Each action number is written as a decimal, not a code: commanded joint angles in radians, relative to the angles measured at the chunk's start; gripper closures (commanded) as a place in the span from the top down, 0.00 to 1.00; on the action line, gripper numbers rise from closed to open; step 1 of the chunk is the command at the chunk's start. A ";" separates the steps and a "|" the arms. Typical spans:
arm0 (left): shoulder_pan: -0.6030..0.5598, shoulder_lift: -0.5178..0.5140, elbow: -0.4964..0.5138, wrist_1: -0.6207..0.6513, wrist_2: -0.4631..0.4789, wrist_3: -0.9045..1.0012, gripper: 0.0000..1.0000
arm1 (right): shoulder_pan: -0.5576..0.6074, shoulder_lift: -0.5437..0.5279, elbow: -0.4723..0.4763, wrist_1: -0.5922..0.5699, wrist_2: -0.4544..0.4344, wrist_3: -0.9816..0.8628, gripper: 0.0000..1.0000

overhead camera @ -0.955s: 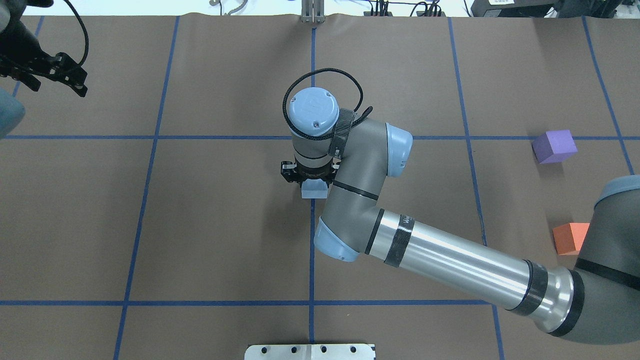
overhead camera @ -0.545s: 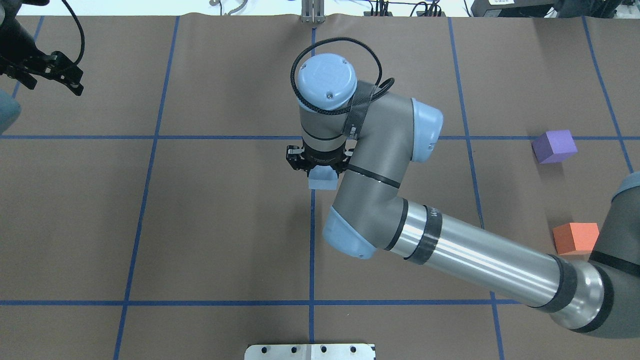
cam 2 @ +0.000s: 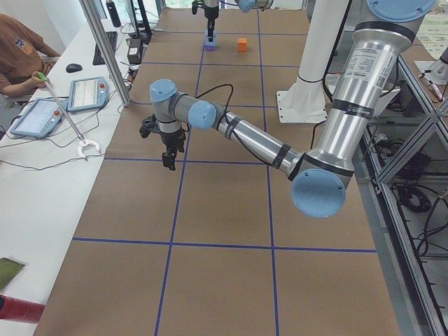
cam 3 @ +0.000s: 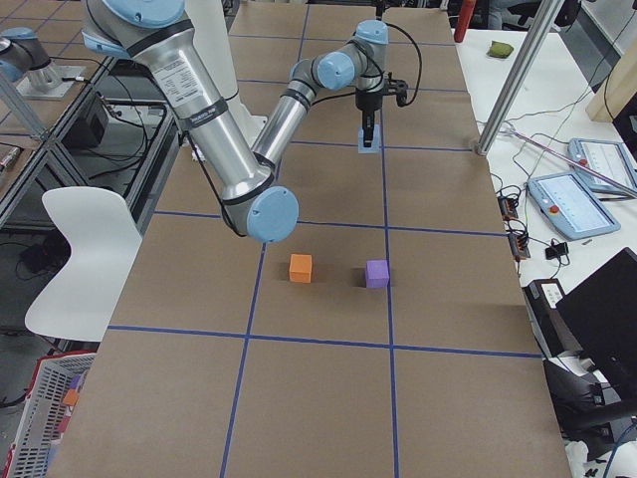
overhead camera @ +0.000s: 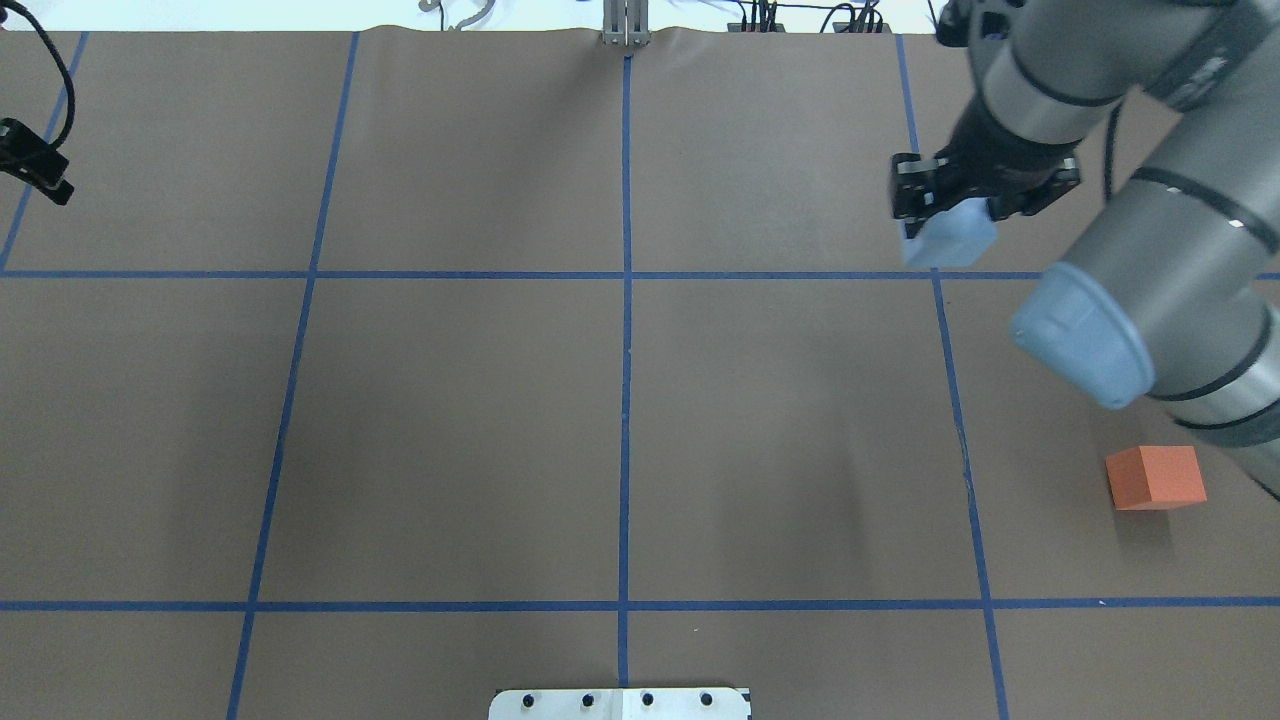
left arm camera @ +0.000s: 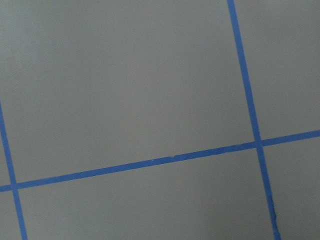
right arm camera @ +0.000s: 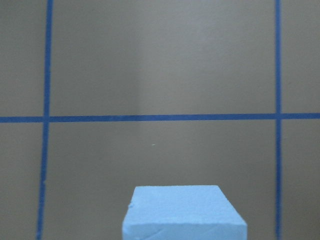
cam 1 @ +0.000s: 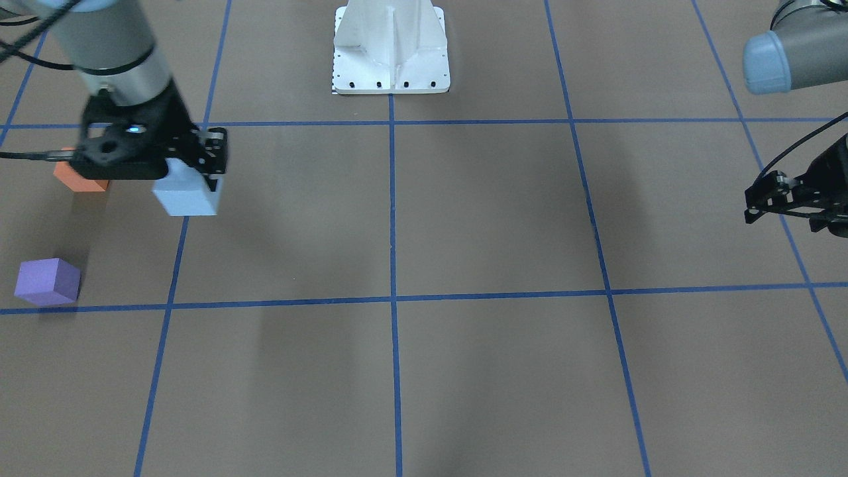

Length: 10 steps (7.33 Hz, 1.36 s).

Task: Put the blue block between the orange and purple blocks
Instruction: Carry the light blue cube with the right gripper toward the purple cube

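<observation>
My right gripper (overhead camera: pixel 952 213) is shut on the light blue block (overhead camera: pixel 948 243) and holds it in the air over the far right part of the table. In the front view this gripper (cam 1: pixel 191 173) carries the blue block (cam 1: pixel 185 197) just beside the orange block (cam 1: pixel 78 180), which it partly hides. The purple block (cam 1: pixel 48 281) lies further from the robot's base. In the overhead view the orange block (overhead camera: pixel 1155 478) is in sight and the purple one is hidden behind my right arm. The right wrist view shows the blue block (right arm camera: pixel 185 214) from above. My left gripper (cam 1: pixel 762 199) is open and empty.
The table is covered in brown paper with blue tape grid lines (overhead camera: pixel 625 300). The robot's white base plate (cam 1: pixel 391 46) stands at the near middle edge. My left gripper (overhead camera: pixel 35 170) hangs at the far left edge. An operator and tablets show beside the table in the left exterior view.
My right arm has lifted the blue block from the table's middle and swung it right, towards the orange and purple blocks. My left gripper has drawn back further left.
</observation>
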 commanded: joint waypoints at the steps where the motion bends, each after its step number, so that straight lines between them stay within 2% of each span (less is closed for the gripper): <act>1: -0.068 0.049 0.004 0.001 0.000 0.127 1.00 | 0.184 -0.253 0.020 0.107 0.090 -0.254 0.00; 3: -0.067 0.052 0.011 0.000 0.000 0.134 1.00 | 0.199 -0.481 -0.009 0.366 0.109 -0.280 0.00; 5: -0.065 0.053 0.017 -0.002 0.001 0.134 1.00 | 0.197 -0.550 -0.133 0.553 0.111 -0.270 0.00; 7: -0.064 0.053 0.018 -0.002 0.002 0.134 1.00 | 0.186 -0.573 -0.167 0.572 0.114 -0.270 0.00; 10: -0.061 0.051 0.035 -0.009 0.000 0.134 1.00 | 0.059 -0.561 -0.203 0.576 0.104 -0.200 0.00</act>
